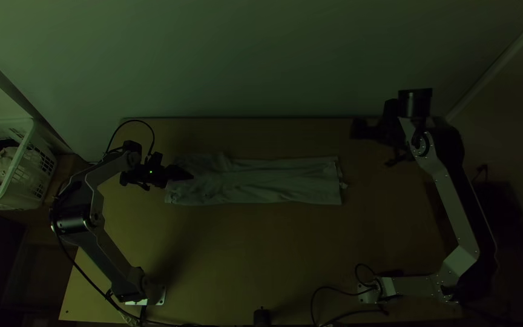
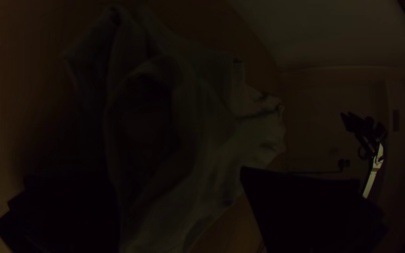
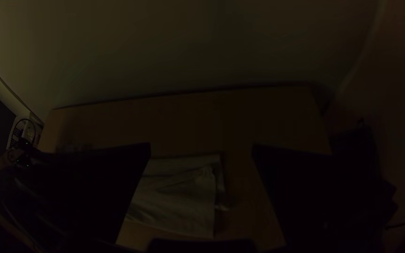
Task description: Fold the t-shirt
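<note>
The largest thing is the pale wall [image 1: 261,60], and before it stands the wooden desk [image 1: 243,248]. The left arm [image 1: 107,257] reaches up to one end of the cloth, and the right arm [image 1: 455,209] is raised at the other side.

The t-shirt [image 1: 267,184] lies across the desk as a long narrow strip, nearer to the far edge. It seems to be folded along its length already. Its half near the left arm is rumpled, with a loose open loop of cloth [image 2: 165,70]; the other half is flatter. Beside the desk is a white basket [image 1: 31,175] with some clothes in it.

The left pincer [image 2: 179,173] is at the rumpled end, its two fingers wide apart, with cloth between them but not gripped, as I can see. The right pincer [image 3: 202,147] is also wide open, holds nothing, and is well apart from the shirt.

I judge that the lengthwise folding is made, and the shortening of the strip is the next step. For this, the left pincer should close on all layers of the rumpled end, lift them low and lay them towards the straight end [image 3: 214,201]. A small piece sticks out there [image 3: 222,207], and it may need tucking.
</note>
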